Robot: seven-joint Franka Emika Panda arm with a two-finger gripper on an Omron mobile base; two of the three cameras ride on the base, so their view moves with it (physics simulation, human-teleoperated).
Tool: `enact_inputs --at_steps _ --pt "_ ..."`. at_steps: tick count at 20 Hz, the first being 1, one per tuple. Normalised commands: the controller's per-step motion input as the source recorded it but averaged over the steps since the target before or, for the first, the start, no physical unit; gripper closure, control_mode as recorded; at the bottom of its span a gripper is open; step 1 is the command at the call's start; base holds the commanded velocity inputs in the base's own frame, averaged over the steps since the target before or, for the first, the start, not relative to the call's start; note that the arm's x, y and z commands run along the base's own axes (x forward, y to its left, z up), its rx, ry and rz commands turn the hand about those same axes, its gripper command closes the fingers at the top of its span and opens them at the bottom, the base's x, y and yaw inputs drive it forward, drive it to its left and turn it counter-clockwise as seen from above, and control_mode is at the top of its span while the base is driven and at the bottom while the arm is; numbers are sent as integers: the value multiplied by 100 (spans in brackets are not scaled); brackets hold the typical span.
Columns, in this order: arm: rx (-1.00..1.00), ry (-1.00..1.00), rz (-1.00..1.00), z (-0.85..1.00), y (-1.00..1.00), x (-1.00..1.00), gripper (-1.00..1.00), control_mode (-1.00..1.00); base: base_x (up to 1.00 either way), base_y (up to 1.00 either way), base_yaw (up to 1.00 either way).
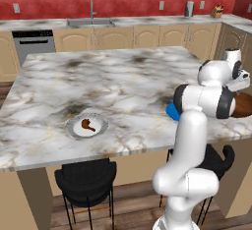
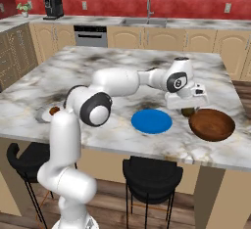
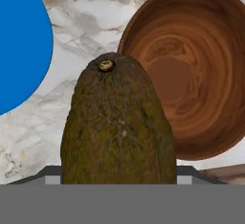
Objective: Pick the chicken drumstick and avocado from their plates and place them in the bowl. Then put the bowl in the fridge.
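The dark olive avocado [image 3: 117,122] sits between the jaws of my gripper [image 2: 188,110], which is shut on it. In the right base view the avocado [image 2: 187,111] hangs just above the marble, between the empty blue plate [image 2: 152,121] and the wooden bowl [image 2: 212,124]. In the hand view the bowl [image 3: 191,70] lies past the avocado to the right and the blue plate [image 3: 21,41] to the left. Far to the left, the chicken drumstick [image 1: 87,124] rests on the white grey-rimmed plate [image 1: 74,128]. The fridge is out of view.
The plates and bowl stand near the front edge of a marble island [image 1: 108,81]. Two black stools [image 1: 86,180] [image 2: 152,176] are tucked under that edge. Wooden cabinets, a sink [image 1: 91,20] and a dishwasher [image 1: 33,42] line the back wall.
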Motion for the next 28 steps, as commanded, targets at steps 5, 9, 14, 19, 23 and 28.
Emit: enact_inputs --at_steps 5,9,14,19,23,28 --pt "0 3 -7 -2 -42 6 100 -100 0 0 0" --pt "0 -4 -5 -27 -22 1 100 -100 0 0 0" --pt "1 -13 -1 -24 -13 5 100 -100 0 0 0" --pt "0 -11 0 -26 -1 4 100 -100 0 0 0" --pt "0 -4 0 -32 -3 7 100 -100 0 0 0" --pt "0 0 0 -28 0 15 100 -100 0 0 0"
